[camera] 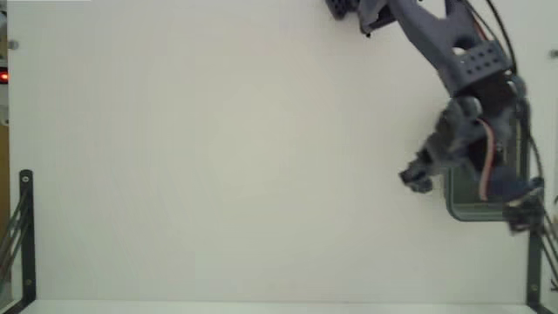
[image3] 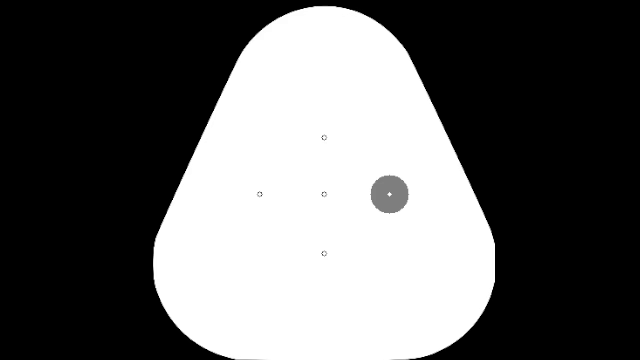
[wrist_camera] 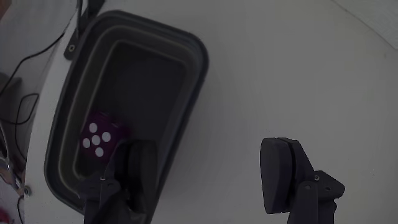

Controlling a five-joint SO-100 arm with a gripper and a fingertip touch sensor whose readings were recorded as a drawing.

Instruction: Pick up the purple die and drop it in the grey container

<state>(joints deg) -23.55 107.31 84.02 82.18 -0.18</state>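
In the wrist view the purple die (wrist_camera: 99, 137) lies inside the grey container (wrist_camera: 193, 62), near its lower left end, with white dots facing up. My gripper (wrist_camera: 211, 168) is open and empty above the container's right rim; one finger (wrist_camera: 140, 168) overlaps the tub, the other finger (wrist_camera: 283, 174) hangs over the bare table. In the fixed view the gripper (camera: 418, 177) sits at the right, and the arm hides most of the container (camera: 462, 212); the die is hidden there.
A white table top fills both views. Black metal brackets (camera: 26, 235) stand at the lower left and lower right corners (camera: 534, 262) of the fixed view. Cables (wrist_camera: 25, 93) run off the table's edge at the left of the wrist view.
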